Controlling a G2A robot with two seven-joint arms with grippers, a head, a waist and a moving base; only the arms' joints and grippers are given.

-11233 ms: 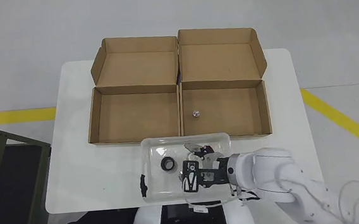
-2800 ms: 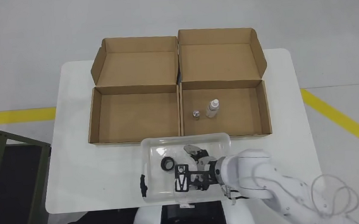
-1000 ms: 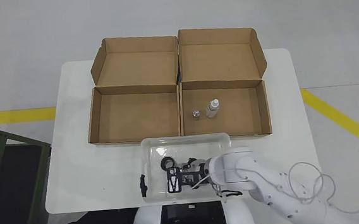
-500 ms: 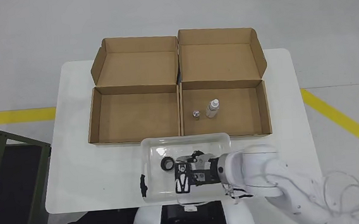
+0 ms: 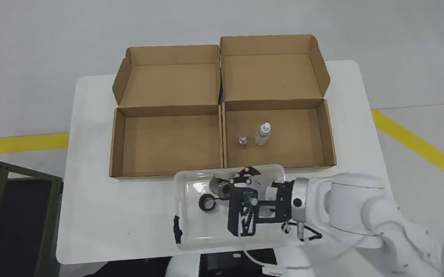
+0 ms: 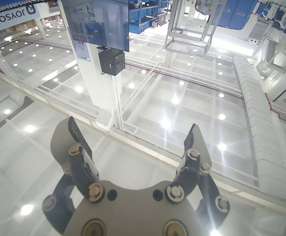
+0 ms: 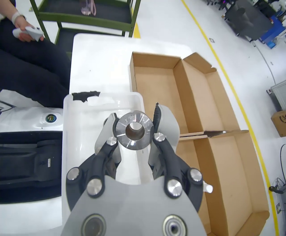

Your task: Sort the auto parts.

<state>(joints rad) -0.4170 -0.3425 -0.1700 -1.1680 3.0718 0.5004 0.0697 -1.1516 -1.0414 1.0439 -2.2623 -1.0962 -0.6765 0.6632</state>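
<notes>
The right gripper [image 7: 134,111], earlier low in the tray [image 5: 183,190], now holds a metal ring [image 7: 143,123] raised above it, and a bottle [image 5: 262,133] newly lies in the right box [image 5: 301,144].

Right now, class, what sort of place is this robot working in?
Probably a factory or warehouse floor: yellow floor line, blue storage racks, cardboard boxes, a metal ring in the right hand.

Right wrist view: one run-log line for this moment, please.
right gripper: shut on metal ring | over clear bin | left gripper: open, empty
</notes>
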